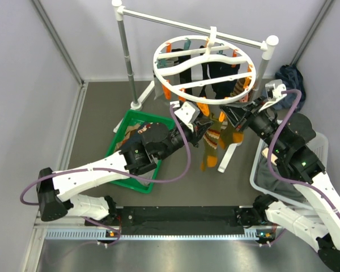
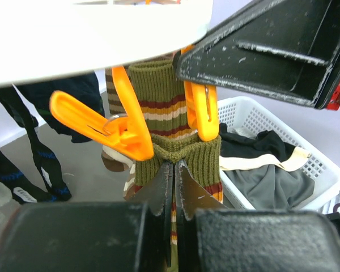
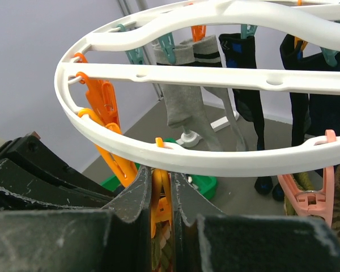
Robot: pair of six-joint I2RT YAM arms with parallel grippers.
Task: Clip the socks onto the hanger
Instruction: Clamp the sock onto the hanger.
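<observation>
Pale lilac-grey walls (image 1: 22, 85) close the space at 9, 12 and 3 o'clock, with slanting grey metal posts (image 1: 56, 39) in the two far corners. The floor (image 1: 96, 124) is a matt grey-brown sheet, evenly lit and without hard shadows. A white-and-grey rail stand (image 1: 126, 51) rises at 12 o'clock. A green tray (image 1: 130, 116) lies toward 9 o'clock, a white lattice basket (image 1: 322, 139) with dark cloth in it toward 4 o'clock, and a dark blue bundle of cloth (image 1: 289, 76) at 2 o'clock against the right wall. A brushed metal strip (image 1: 158, 255) runs along 6 o'clock.
</observation>
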